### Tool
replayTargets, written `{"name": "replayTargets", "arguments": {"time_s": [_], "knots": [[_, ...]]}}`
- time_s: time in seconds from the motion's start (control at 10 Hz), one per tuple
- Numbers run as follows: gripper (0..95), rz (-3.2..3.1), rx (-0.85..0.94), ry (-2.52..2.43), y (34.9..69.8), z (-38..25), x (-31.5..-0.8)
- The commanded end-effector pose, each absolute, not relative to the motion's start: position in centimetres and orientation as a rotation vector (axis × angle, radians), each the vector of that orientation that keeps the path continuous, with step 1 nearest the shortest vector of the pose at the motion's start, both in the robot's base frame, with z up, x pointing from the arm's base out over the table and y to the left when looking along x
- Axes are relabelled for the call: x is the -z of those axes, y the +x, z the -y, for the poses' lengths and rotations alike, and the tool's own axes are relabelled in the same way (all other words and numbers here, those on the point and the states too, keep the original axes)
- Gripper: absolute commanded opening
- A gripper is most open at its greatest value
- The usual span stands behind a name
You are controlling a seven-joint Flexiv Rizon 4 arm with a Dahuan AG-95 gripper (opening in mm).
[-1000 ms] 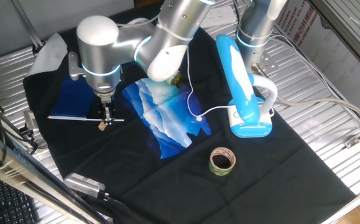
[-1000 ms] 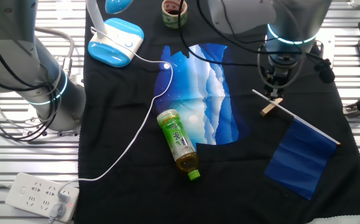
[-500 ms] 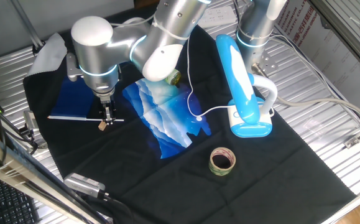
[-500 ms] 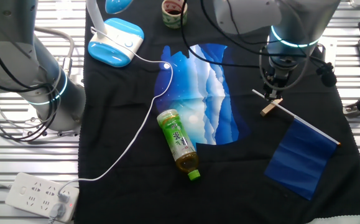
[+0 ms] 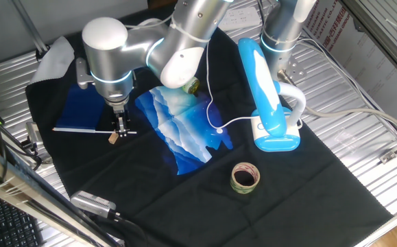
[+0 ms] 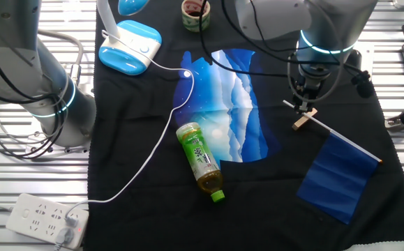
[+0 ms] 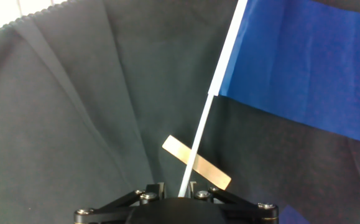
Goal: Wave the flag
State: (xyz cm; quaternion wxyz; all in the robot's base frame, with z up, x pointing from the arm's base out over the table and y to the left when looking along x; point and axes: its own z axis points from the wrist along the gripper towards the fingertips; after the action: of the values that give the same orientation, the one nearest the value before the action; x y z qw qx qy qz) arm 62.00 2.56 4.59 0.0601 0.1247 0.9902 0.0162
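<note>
The flag (image 6: 331,183) is laid flat on the black cloth (image 6: 139,139) that covers the table. Its dark blue cloth part is spread out near the edge of the black cloth, and its thin white stick (image 5: 81,130) runs out from it toward the middle. The bare end of the stick is propped on a small wooden block (image 6: 301,121), so a little gap is left under it.

The gripper (image 6: 304,106) is held straight down over that bare end, just beside the block. In the hand view the stick (image 7: 207,106) is seen running right into the space between the two fingers. The fingertips are seen at the bottom of that view, but it cannot be told if the stick is squeezed yet or only sits between them.

The flag is judged to be very light. The stick looks thin and stiff, and it could be bent or snapped if it is squeezed too hard. It also looks smooth, so it may be spun or slipped in the fingers when it is waved. The blue part is soft and floppy and should not be grabbed. The best place to be held is the bare end of the stick, near the block, far from the blue part
</note>
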Motion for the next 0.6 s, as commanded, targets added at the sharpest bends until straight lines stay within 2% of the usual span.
{"name": "replayTargets", "arguments": {"time_s": [0.1,0.6], "knots": [[19.0,-2.999,-0.051,0.378,61.95,-2.56,-4.38],[19.0,-2.999,-0.052,0.374,61.95,-2.50,-3.91]]}}
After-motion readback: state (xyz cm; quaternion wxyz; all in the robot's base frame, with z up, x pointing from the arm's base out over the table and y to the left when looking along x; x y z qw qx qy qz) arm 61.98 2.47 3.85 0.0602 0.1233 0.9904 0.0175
